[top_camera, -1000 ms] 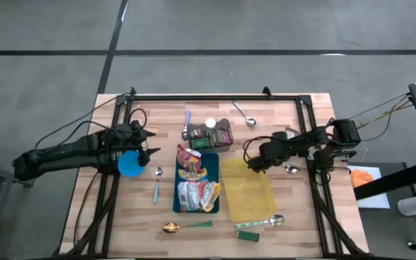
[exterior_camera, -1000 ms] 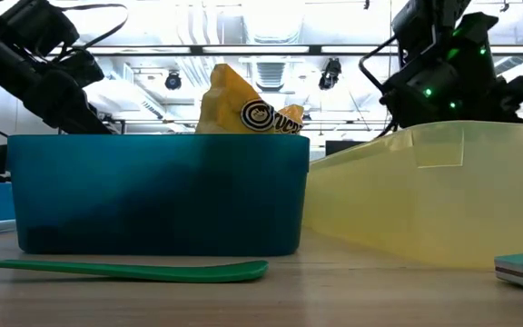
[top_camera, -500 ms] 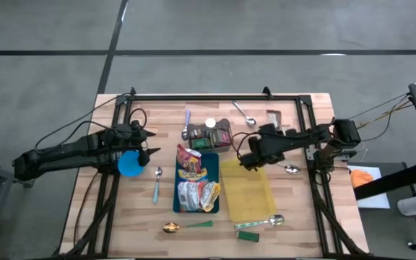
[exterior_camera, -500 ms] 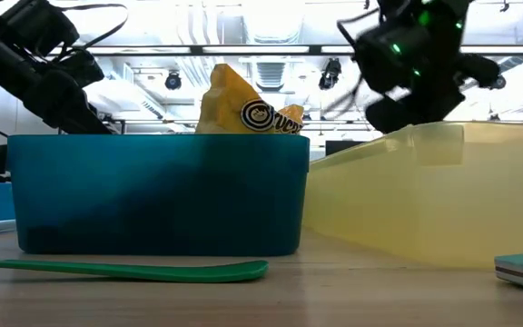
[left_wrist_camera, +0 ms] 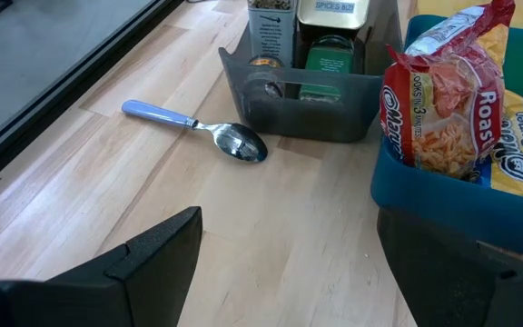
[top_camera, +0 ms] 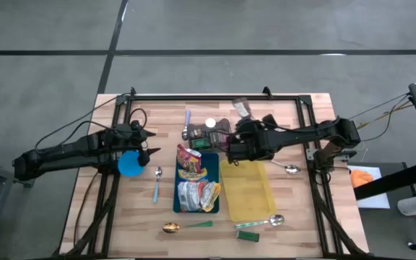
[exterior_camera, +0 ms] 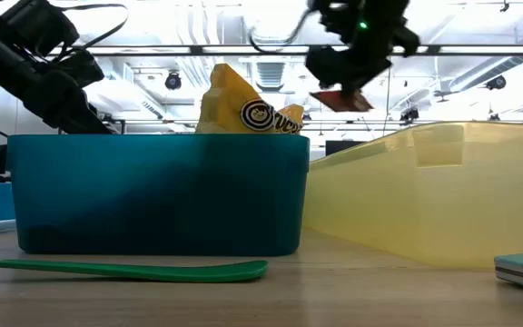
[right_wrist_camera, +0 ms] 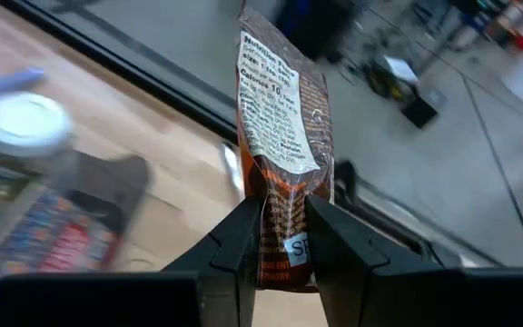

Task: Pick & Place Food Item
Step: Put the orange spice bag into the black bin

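Observation:
My right gripper (top_camera: 239, 123) is shut on a brown food packet (top_camera: 241, 108) with a white nutrition label (right_wrist_camera: 280, 118). It hangs in the air over the far end of the yellow bin (top_camera: 248, 189), beside the dark caddy of jars (top_camera: 215, 136). In the low view the packet (exterior_camera: 341, 100) shows under the gripper (exterior_camera: 352, 50). A blue bin (top_camera: 197, 184) holds noodle packets (left_wrist_camera: 443, 118). My left gripper (left_wrist_camera: 289, 272) waits open at the table's left, over a blue cup (top_camera: 130, 164). My right gripper pinches the packet's lower end (right_wrist_camera: 284, 250) between its two fingers, where the packet is squeezed narrow. The fingers point toward the table's far edge, slanting a little down. The packet sticks out beyond the fingertips, label side showing, lifted clear of the table and the bins.
Spoons lie about: a blue-handled one (left_wrist_camera: 198, 127) left of the caddy, one (top_camera: 291, 169) right of the yellow bin, one (top_camera: 262, 222) and a green-handled one (top_camera: 186, 226) near the front edge. A small green block (top_camera: 248, 235) lies at the front. A black frame (top_camera: 215, 96) borders the table.
My right gripper has risen and gone toward the table's left, from beside the yellow bin's far right corner to over its far end by the caddy. It has tipped up from pointing down and rolled, staying shut. The packet has gone with it, lifted clear.

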